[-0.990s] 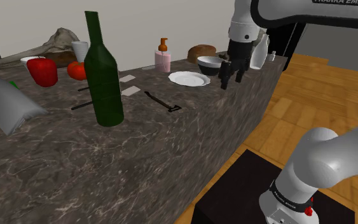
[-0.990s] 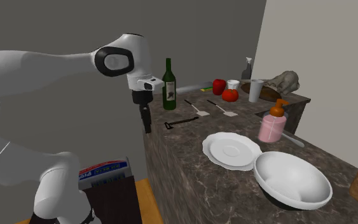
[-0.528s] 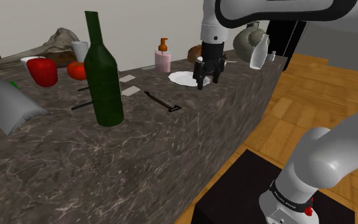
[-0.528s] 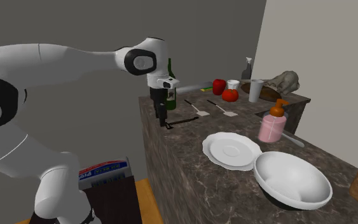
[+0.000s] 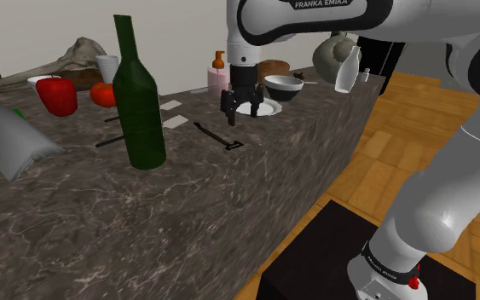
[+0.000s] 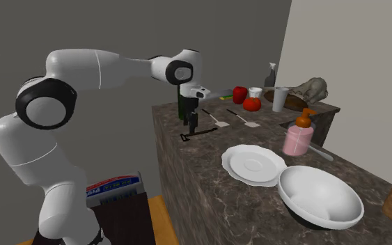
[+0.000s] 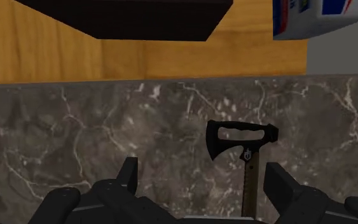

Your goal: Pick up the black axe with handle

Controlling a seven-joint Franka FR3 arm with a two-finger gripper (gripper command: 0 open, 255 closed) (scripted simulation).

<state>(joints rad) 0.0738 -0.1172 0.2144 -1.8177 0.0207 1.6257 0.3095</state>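
Black axe lies flat on the dark marbled tabletop, near the edge on the stand's side. Its head points toward that edge and the handle runs back inward.

Near to far in the shoulder view:
- The black stand is nearest to you, at lower right on the wood floor.
- A grey bag lies on the tabletop at the left.
- A green bottle stands upright, left of the axe and apart from it.
- Two flat spatulas lie just past the bottle.
- The end effector hangs pointing down over the axe's handle. It is spread wide with nothing in its grasp. In the wrist view you see the handle running between the two fingers, closer to one and touching neither.
- A white plate sits right behind the end effector, partly covered by it.
- A white bowl is just beyond the plate.
- A pink soap dispenser stands left of the bowl.
- At far left you have a red fruit, a tomato and a white cup.

In the wrist view a white carton with blue and red print stands on the floor past the tabletop edge, beside the stand.
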